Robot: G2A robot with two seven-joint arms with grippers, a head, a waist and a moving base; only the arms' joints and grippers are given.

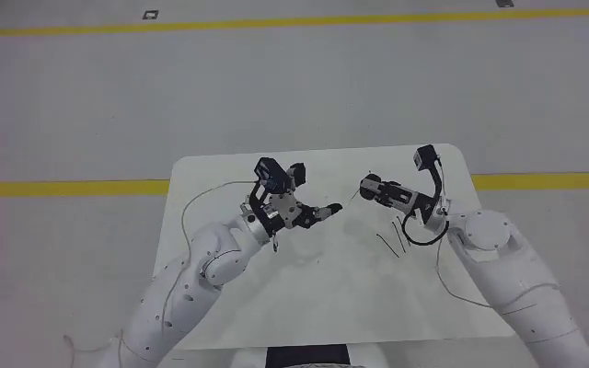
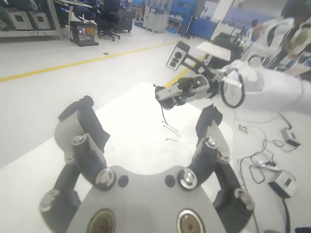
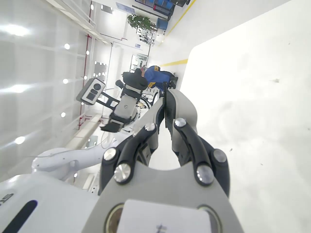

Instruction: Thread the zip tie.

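- The right gripper (image 3: 167, 99) is pinched shut on a thin black zip tie (image 3: 166, 87) and holds it off the white counter (image 1: 313, 304). From the left wrist, the strap hangs down from the pinch, its free end toward the surface.
- Across a bare gap, the left gripper (image 2: 148, 109) faces it with its jaws spread wide and nothing between them.
- The step in hand looks to be the left gripper taking the dangling end so the tail can be fed through the head. Which end carries the head is too small to tell.
- To do it well, the left gripper should probably meet the strap square-on, low and near its free end. A slow approach seems wise, since so thin a strap is likely to swing or bend at a touch. The right gripper's pinch would need to stay firm so the tie does not twist.
- Both grippers hang over the far half of the counter, the right one nearer the far right corner. A tie dropped there could slide off the edge.
- Spare zip ties (image 1: 391, 244) lie loose on the counter near the right arm, and any descent should steer clear of them.
- The bare stretch of counter toward the robot offers the most room to move.
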